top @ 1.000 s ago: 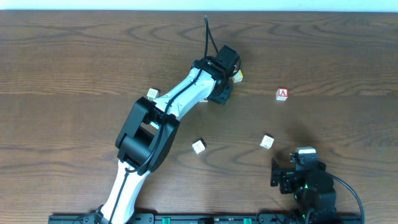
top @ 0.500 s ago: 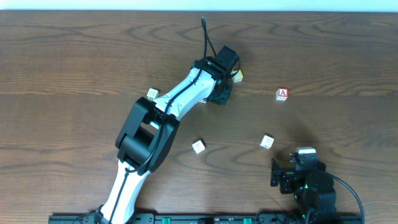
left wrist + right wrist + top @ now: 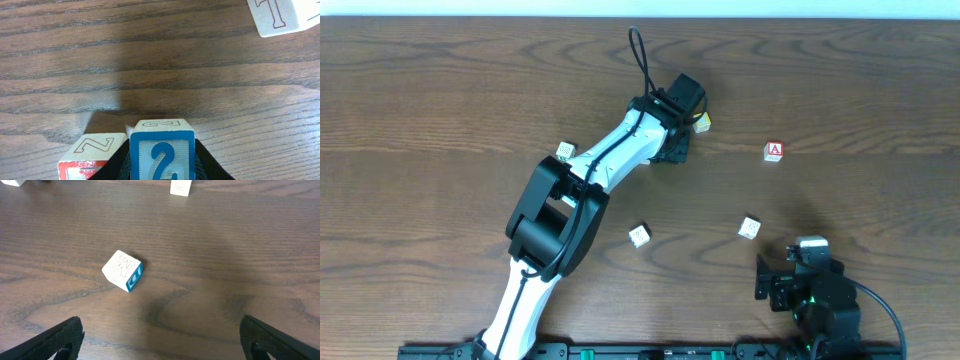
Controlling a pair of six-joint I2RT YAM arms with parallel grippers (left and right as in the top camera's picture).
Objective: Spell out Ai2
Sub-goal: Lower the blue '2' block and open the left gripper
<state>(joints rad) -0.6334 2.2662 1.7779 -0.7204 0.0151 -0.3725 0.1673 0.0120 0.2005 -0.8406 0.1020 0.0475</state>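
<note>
Left gripper (image 3: 161, 170) is clamped on the small white-faced wooden cube with a blue-framed "2" (image 3: 162, 152). Dark fingers (image 3: 210, 167) press both its sides, and the "2" face looks at the wrist camera. Cannot tell whether the cube touches the dark brown wooden table (image 3: 150, 60).

Just beside it, on the picture's left, is a cream wooden cube with an outlined "Z" on top and a red-framed front face (image 3: 92, 157). Its front letter is cut off by the frame edge. In the top right corner of that view is a cream wooden cube with a red outlined letter (image 3: 282, 17), partly out of frame, so the letter is not readable for sure.

Overhead, the left arm reaches to the upper middle of the table and hides the "2" cube. A yellow-topped cube (image 3: 703, 122) sits right against the gripper's side. The small white wooden cube with a red-framed "A" (image 3: 774, 151) stands alone, well apart from the left gripper.

A pale cube by the arm's forearm (image 3: 566, 151) and a pale cube in mid table (image 3: 639, 235) lie loose.

Right gripper (image 3: 167, 337) is at the near right edge, jaws wide apart, holding nothing. A white cube with a blue side face (image 3: 123, 270) lies ahead of it, rotated and untouched.
</note>
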